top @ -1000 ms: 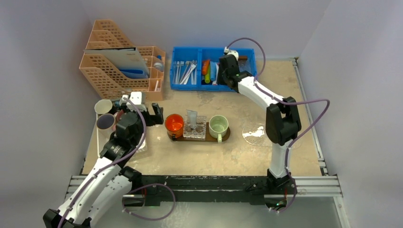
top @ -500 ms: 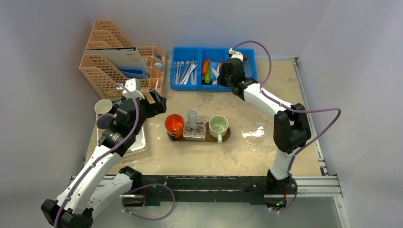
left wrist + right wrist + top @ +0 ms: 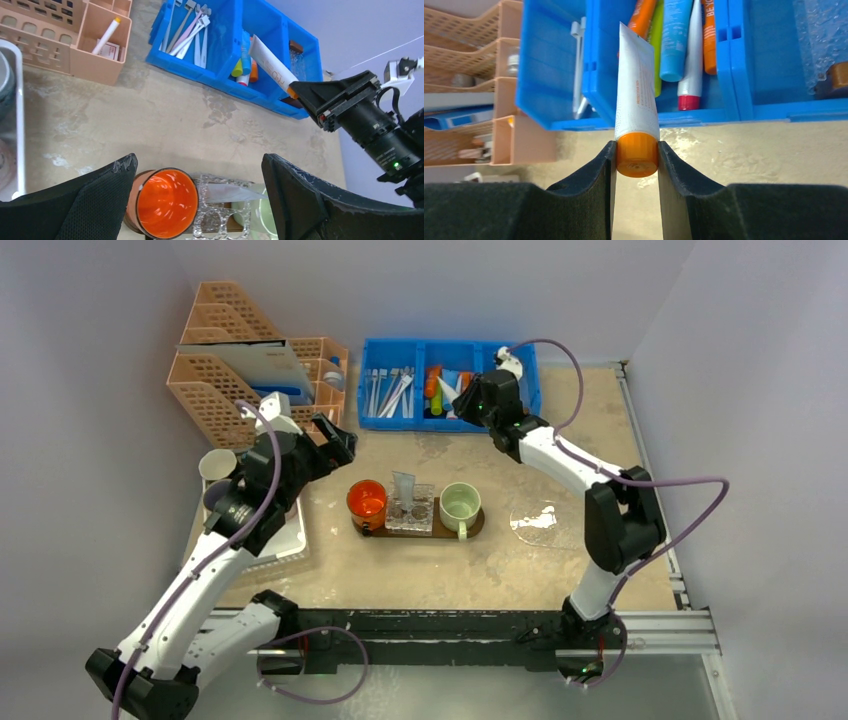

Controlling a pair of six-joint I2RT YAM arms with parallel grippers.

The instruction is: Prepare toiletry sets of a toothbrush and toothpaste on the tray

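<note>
My right gripper (image 3: 468,402) is shut on the orange cap (image 3: 637,152) of a white toothpaste tube (image 3: 636,90) and holds it just in front of the blue bin (image 3: 380,422). The tube also shows in the left wrist view (image 3: 267,62). White-handled toothbrushes (image 3: 392,392) lie in the bin's left compartment (image 3: 192,30). The dark brown tray (image 3: 476,528) carries an orange cup (image 3: 367,500), a clear glass holder (image 3: 412,512) with a pale tube (image 3: 404,484) standing in it, and a green cup (image 3: 460,505). My left gripper (image 3: 335,445) is open and empty, above and left of the orange cup (image 3: 167,202).
A peach desk organizer (image 3: 240,370) stands at the back left. A white tray (image 3: 290,540) with cups (image 3: 217,465) lies under my left arm. Orange, green and blue tubes (image 3: 676,40) lie in the bin's middle compartment. A clear round disc (image 3: 535,520) lies right of the tray.
My right gripper has risen a little, with the white tube in it. My left gripper has moved back and right, toward the bin.
</note>
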